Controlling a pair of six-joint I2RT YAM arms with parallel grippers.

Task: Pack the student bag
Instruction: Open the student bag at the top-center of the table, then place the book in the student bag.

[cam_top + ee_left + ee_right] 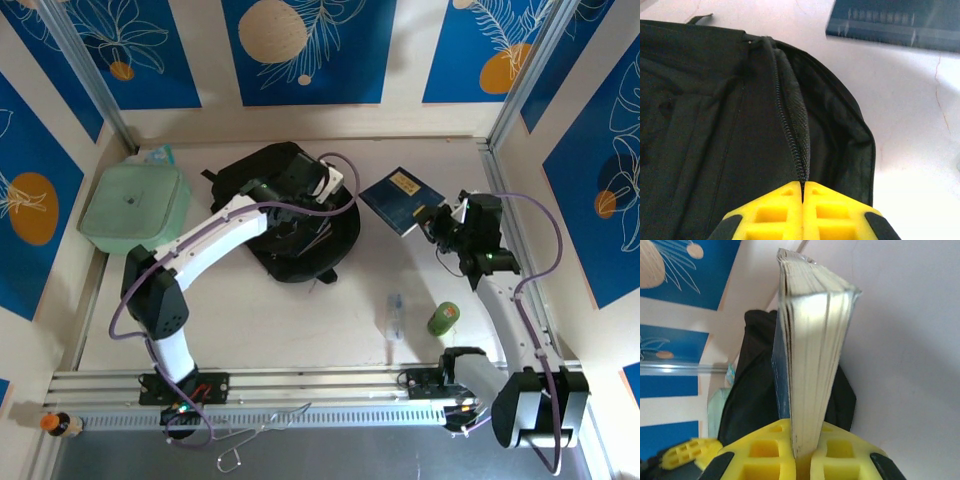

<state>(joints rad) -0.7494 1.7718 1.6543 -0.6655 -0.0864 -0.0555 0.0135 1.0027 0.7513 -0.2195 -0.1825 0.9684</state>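
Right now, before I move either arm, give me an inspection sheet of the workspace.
Surface: white table, bare patch at front centre.
Job's things: student bag, opening gaping beside its zip; dark blue book to its right.
Clutter: pale green lidded container; small green cylinder; small clear item.
Hands: left hand shut on the bag's zip edge; right hand shut on the book.
Cables: purple cables along both arms; no snag seen.
Surroundings: blue leaf-print panels.
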